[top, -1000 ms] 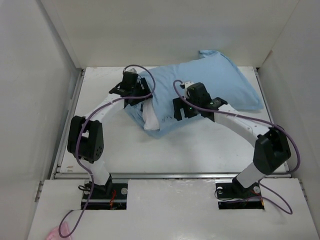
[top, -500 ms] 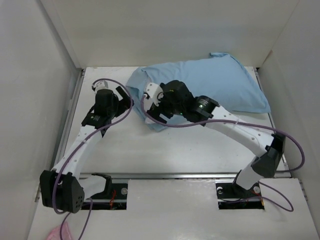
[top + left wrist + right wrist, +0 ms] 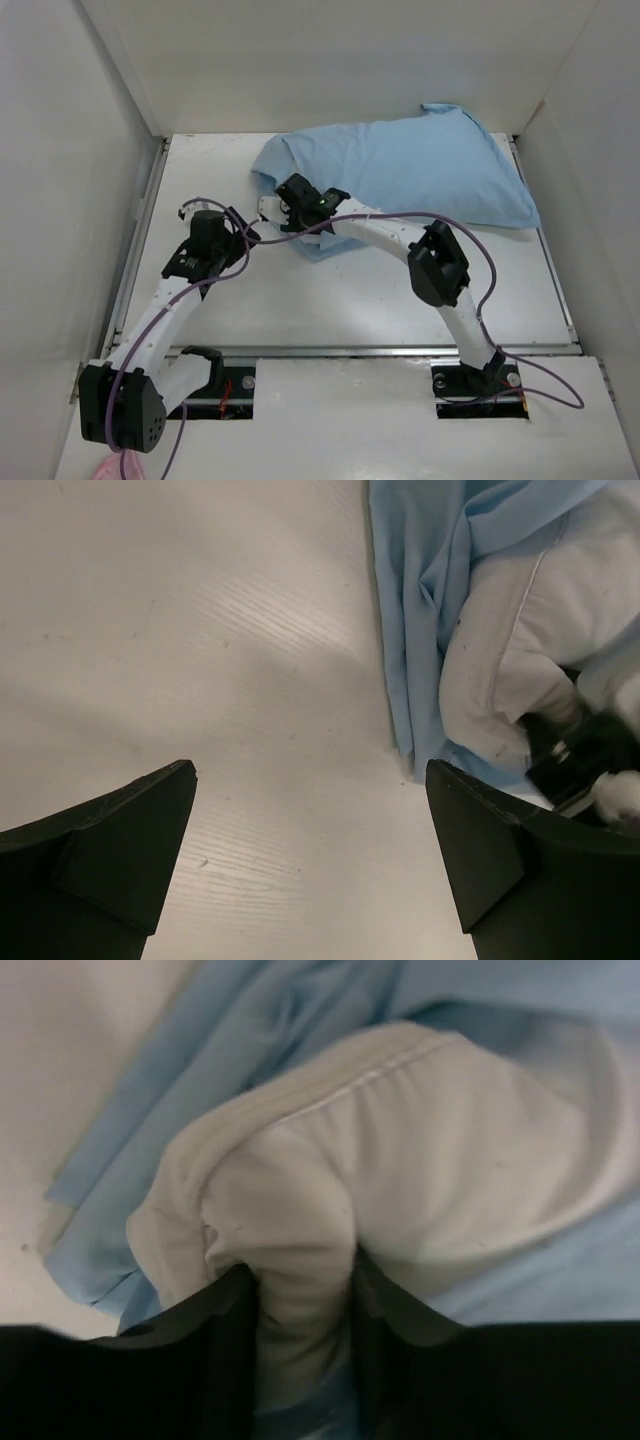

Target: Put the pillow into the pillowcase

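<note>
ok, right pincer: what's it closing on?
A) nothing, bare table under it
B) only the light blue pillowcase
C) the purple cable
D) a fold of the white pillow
D: in the right wrist view, the right pincer has a bunch of white pillow fabric squeezed in it, with the blue pillowcase lying around that corner.

Bright, even overhead light fills the top view, leaving faint soft shadows on the white table [image 3: 380,300]. A dim diagonal band crosses the left wrist view. In the right wrist view the pillow [image 3: 420,1160] looks soft, and the dark fingers [image 3: 225,1350] blur along the bottom edge.
</note>
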`<state>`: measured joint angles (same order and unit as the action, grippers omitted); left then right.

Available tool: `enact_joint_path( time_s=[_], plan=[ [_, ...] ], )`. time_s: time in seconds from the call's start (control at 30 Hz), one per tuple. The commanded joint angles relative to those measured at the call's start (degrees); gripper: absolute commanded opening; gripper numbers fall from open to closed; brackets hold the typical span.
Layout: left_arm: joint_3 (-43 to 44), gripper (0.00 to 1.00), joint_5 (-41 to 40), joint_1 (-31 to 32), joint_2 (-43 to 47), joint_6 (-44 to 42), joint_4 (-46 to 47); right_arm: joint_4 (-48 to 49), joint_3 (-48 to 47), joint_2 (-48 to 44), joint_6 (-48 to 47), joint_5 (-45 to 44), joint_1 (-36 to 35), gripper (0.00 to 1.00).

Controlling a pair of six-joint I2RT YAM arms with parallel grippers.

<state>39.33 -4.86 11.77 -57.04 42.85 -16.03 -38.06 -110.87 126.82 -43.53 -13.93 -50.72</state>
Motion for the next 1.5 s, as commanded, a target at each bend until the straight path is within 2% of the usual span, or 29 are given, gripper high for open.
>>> enact_joint_path(
  time_s=[0.0,0.03,0.17,0.3,0.53,0.63,0.8,0.87,0.9,0.97,1.07,1.13,1.2,1.23,1.27,1.33,1.47],
  plan=[
    [0.6,1.0,1.3,0.5,-0.5,0.1,3.8,1.6,-4.8,0.4,2.1,-3.0,3.3,0.36],
    [0.6,1.0,2.1,0.5,-0.5,-0.4,4.7,3.5,-4.3,-0.2,2.8,-1.6,3.3,0.01],
    [0.6,1.0,6.8,0.5,-4.7,-2.1,9.9,14.7,1.9,-11.6,8.8,2.9,3.3,0.0],
    [2.0,1.0,12.1,0.5,-9.9,-3.1,19.2,13.6,-0.3,-16.5,16.6,9.7,4.0,0.0],
    [9.3,0.97,15.0,1.1,-20.6,-1.9,29.4,11.3,-1.5,-18.9,20.6,9.7,4.0,0.0],
    [15.4,0.94,15.5,1.1,-26.4,-2.5,27.6,11.3,-1.5,-18.9,21.3,9.7,4.0,0.0],
    [18.0,0.89,15.5,3.9,-34.3,-3.1,28.7,11.3,-2.8,-18.9,24.2,9.4,4.5,0.0],
    [19.9,0.8,15.5,3.9,-37.3,-2.6,28.0,12.6,-3.6,-19.6,25.5,10.6,5.1,0.0],
    [20.4,0.73,15.5,3.9,-40.3,-2.6,27.5,13.1,-3.6,-19.6,26.8,10.6,5.1,0.0],
    [22.4,0.68,15.5,4.4,-42.7,-1.3,26.1,13.1,-5.4,-20.2,27.4,12.7,6.5,0.0],
    [22.5,0.66,15.5,5.6,-44.1,0.0,26.1,13.6,-7.2,-20.7,29.8,14.5,7.6,0.0],
    [23.2,0.66,12.6,6.2,-44.7,0.0,26.1,13.1,-7.2,-21.4,30.5,16.1,7.6,0.0],
    [26.5,0.41,12.6,6.9,-46.5,0.0,25.0,13.1,-6.6,-21.4,30.5,17.8,7.6,0.0],
    [27.7,0.16,12.6,6.9,-47.2,-0.7,24.1,13.1,-6.1,-22.0,30.5,17.8,7.6,0.0],
    [29.1,0.0,12.6,6.9,-47.9,-0.7,22.6,13.1,-6.1,-22.0,30.5,17.8,7.6,0.0],
    [30.1,0.0,11.6,6.9,-46.7,-2.4,19.5,11.9,-5.6,-20.6,30.5,13.7,7.6,0.0],
    [22.0,0.0,6.6,6.9,-33.3,-3.8,18.8,10.8,-5.1,-17.1,31.0,11.7,7.6,0.0]
  ],
)
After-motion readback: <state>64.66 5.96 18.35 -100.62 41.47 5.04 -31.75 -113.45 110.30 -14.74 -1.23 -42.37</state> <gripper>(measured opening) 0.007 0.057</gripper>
